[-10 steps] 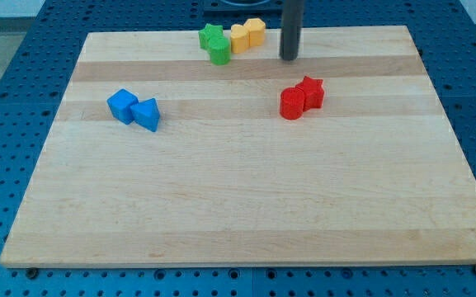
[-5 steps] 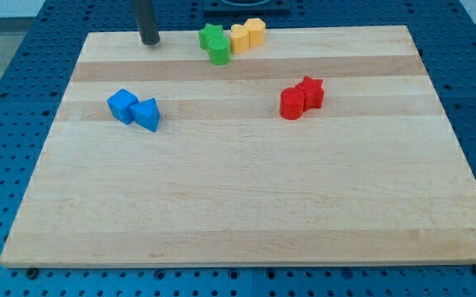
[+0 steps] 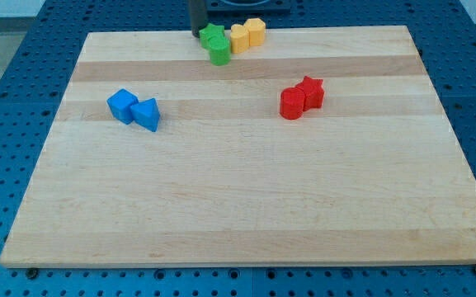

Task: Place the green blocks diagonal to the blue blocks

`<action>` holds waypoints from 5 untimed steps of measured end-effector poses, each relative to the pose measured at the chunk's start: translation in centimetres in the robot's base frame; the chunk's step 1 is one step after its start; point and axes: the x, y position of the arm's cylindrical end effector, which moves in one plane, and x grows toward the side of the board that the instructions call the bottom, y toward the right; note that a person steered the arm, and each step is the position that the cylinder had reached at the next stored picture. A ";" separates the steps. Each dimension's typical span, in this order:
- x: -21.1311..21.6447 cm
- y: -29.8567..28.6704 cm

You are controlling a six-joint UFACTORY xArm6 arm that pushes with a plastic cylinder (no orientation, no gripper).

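Two green blocks touch each other near the view's top: a star-shaped one (image 3: 212, 35) and a round one (image 3: 219, 51) just below it. Two blue blocks sit together at the left: a cube-like one (image 3: 122, 106) and a wedge-like one (image 3: 147, 114). My tip (image 3: 197, 30) is at the board's top edge, right beside the left side of the green star block; whether it touches it cannot be told.
Two yellow blocks (image 3: 247, 34) sit against the right side of the green ones at the top edge. Two red blocks, a cylinder (image 3: 291, 104) and a star (image 3: 311, 91), sit together right of centre. The wooden board (image 3: 246, 206) lies on a blue perforated table.
My tip went from right of the yellow blocks to the board's top left, then came back right to the green star block's left side. No block has moved.
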 end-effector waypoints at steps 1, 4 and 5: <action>2.0 0.6; 11.8 0.4; 11.8 -3.1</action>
